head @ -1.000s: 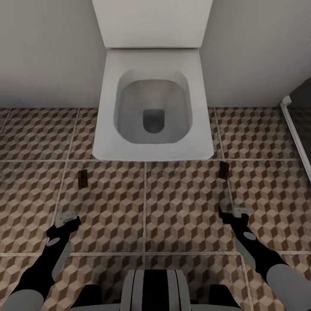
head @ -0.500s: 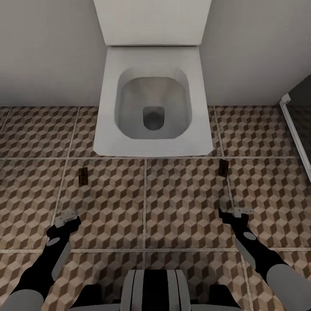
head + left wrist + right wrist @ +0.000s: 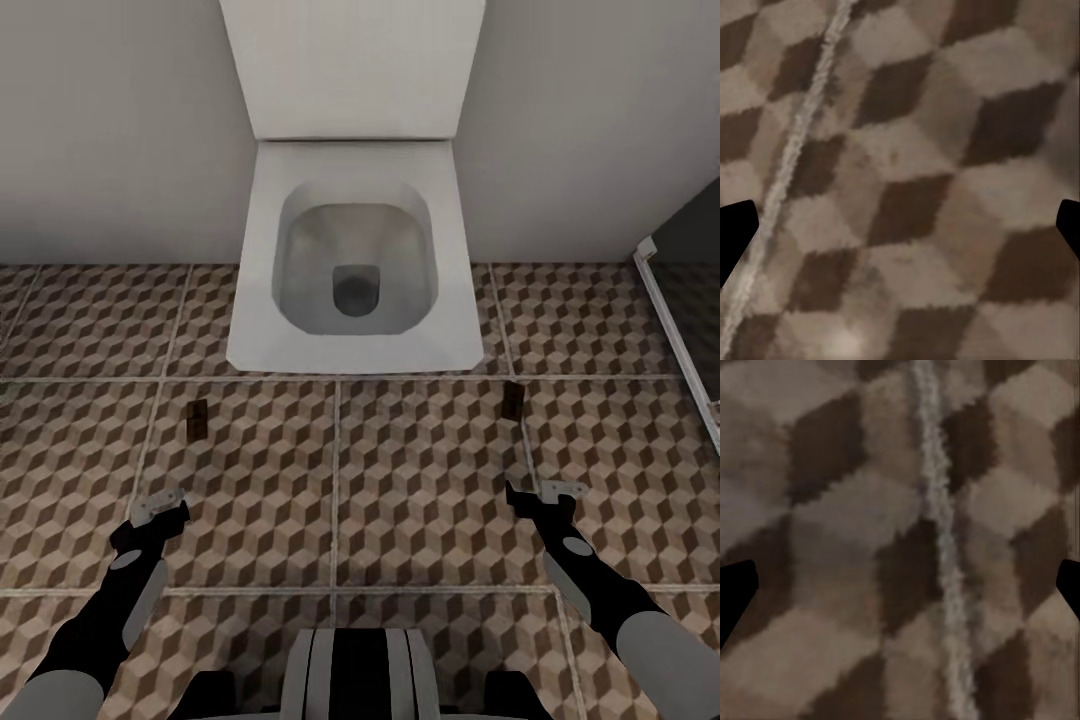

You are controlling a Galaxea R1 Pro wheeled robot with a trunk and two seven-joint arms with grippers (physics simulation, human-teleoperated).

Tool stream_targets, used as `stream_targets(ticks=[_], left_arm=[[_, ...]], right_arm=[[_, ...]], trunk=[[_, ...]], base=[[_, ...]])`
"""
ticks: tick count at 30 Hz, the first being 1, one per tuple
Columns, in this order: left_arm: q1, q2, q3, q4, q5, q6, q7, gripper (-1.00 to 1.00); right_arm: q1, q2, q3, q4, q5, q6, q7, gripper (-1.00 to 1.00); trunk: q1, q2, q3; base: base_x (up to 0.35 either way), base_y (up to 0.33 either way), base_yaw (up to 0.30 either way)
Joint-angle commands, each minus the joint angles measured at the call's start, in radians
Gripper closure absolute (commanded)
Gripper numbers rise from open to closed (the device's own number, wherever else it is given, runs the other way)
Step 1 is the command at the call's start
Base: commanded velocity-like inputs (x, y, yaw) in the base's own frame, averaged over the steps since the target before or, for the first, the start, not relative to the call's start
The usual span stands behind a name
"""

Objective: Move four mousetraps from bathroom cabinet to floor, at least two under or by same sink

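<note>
Left end effector and right end effector, both released and grasping nothing, hang low over the bathroom floor, one at each side of the robot's trunk. In each wrist view the two dark fingertips stand far apart at opposite edges, with cube-patterned tile and a pale grout line between them. Beyond the left end effector, apart from it, one mousetrap lies flat on the tiles; a second mousetrap lies beyond the right end effector, on or just beside a grout line. Both mousetraps rest on the same tiled surface, near the front corners of a white toilet with its lid raised against a plain grey wall. At the far right of the head view, a white frame edge borders a dark area whose nature cannot be told.
</note>
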Motion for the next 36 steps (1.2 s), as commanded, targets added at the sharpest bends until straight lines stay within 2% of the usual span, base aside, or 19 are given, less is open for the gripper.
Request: stream_targets(ticks=[1, 10, 20, 26, 28, 33, 36], left_arm=[[0.0, 0.0, -0.001, -0.002, 0.007, 0.004, 0.005, -1.0], [0.0, -0.002, -0.001, -0.001, 0.007, 0.005, 0.009, -1.0], [0.0, 0.015, 0.009, 0.004, 0.007, 0.008, 0.002, -1.0], [-0.001, 0.019, 0.013, 0.087, 0.005, 0.002, 0.002, -1.0], [-0.001, 0.026, 0.013, 0.098, 0.005, 0.001, 0.001, -1.0], [-0.001, 0.069, 0.013, 0.124, 0.013, -0.003, -0.008, -1.0], [-0.001, 0.074, 0.014, 0.138, 0.013, -0.006, -0.012, -1.0]], right_arm=[[-0.001, -0.001, 0.009, 0.0, -0.009, -0.004, -0.007, -1.0], [-0.001, -0.001, 0.008, 0.0, -0.011, -0.004, -0.007, -1.0], [-0.001, -0.002, 0.007, 0.007, -0.005, -0.003, -0.007, -1.0], [-0.001, -0.003, 0.007, 0.077, 0.022, -0.004, -0.003, -1.0], [-0.001, -0.003, 0.007, 0.093, 0.025, -0.004, -0.001, -1.0], [-0.001, -0.003, 0.006, 0.146, 0.027, -0.005, 0.003, -1.0], [-0.001, -0.003, 0.006, 0.162, 0.028, -0.005, 0.004, -1.0]], trunk=[[-0.001, 0.0, 0.003], [-0.005, 0.002, 0.038], [-0.009, 0.004, 0.077], [-0.012, 0.006, 0.1], [-0.013, 0.006, 0.108], [-0.015, 0.008, 0.127], [-0.016, 0.008, 0.139]], base=[[0.0, 0.0, 0.0], [0.0, 0.0, 0.0], [0.0, 0.0, 0.0], [0.0, 0.0, 0.0], [0.0, 0.0, 0.0], [0.0, 0.0, 0.0], [0.0, 0.0, 0.0]])
